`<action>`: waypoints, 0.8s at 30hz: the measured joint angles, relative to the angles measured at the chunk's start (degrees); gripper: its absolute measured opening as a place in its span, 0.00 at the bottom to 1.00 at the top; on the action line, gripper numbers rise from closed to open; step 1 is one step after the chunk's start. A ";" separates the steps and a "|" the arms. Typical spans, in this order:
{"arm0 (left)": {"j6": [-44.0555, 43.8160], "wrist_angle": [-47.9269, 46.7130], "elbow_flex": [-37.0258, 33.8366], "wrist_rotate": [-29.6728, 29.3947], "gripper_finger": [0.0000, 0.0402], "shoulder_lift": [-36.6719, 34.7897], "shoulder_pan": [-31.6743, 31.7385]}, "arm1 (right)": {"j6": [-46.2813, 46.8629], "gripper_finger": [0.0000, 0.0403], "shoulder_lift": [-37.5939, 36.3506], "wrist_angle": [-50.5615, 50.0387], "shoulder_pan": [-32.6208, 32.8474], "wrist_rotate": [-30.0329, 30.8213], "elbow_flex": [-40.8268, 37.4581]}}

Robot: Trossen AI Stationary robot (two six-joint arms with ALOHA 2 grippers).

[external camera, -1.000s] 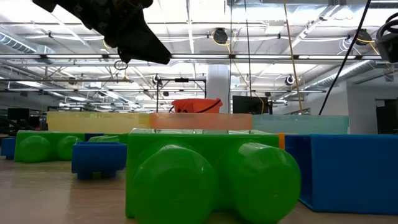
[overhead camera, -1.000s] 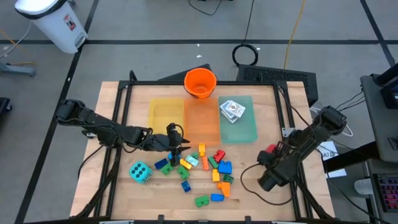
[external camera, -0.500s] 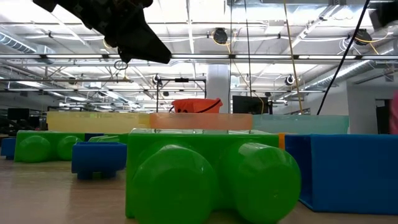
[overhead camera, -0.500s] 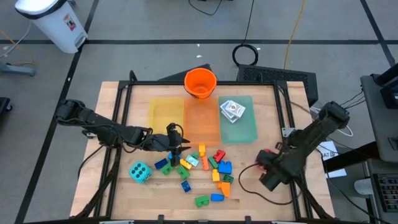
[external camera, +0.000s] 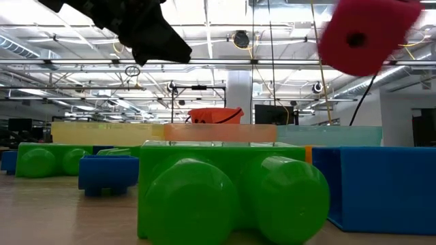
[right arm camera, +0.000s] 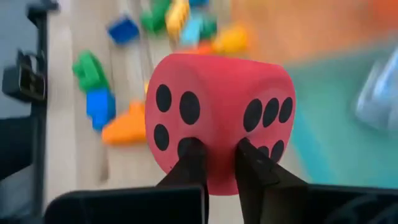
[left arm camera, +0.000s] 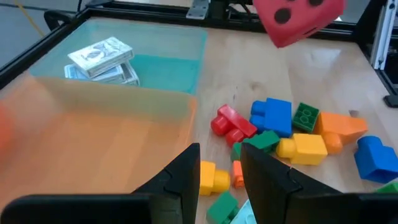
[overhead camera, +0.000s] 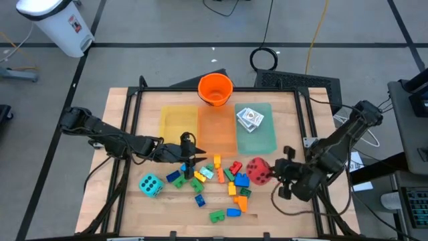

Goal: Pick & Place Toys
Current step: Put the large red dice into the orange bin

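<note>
At the bottom of the high view, one green brick (overhead camera: 217, 216) and one blue brick (overhead camera: 233, 213) lay side by side on the bench (overhead camera: 134, 207). Just above them sat the big pile of bricks (overhead camera: 221, 175), too many and too close to count well. One teal die (overhead camera: 150, 185) stood at the lower left of the pile.

The right claw (overhead camera: 275, 173) pinched one red die (overhead camera: 258, 170) between its two fingers, at the right edge of the pile. In the low view the red die hung high in the upper right, off the bench.

The left claw (overhead camera: 194, 161) was over the left side of the pile, its fingers spread a little with nothing between them.

Farther up lay three flat trays: one yellow tray (overhead camera: 178, 122), one orange tray (overhead camera: 217, 127), one green tray (overhead camera: 259, 137). Card packs (overhead camera: 250, 117) lay stacked on the green one. One orange bucket (overhead camera: 215, 90) stood at the top.
</note>
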 joint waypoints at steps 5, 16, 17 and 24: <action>4.46 4.40 -0.02 0.00 0.30 0.01 0.00 | -18.43 0.02 0.33 15.07 -6.23 3.37 -3.51; 3.45 9.30 -0.02 0.01 0.30 -2.65 -0.43 | -50.59 0.01 4.03 48.68 -31.67 -18.21 -12.83; 2.63 8.42 -0.02 -0.02 0.30 -3.78 -0.72 | -52.29 0.01 4.93 49.76 -33.90 -19.88 -12.95; 1.06 2.82 0.02 -0.04 0.30 -10.92 -1.73 | -69.31 0.01 14.60 59.86 -45.74 -22.13 -12.81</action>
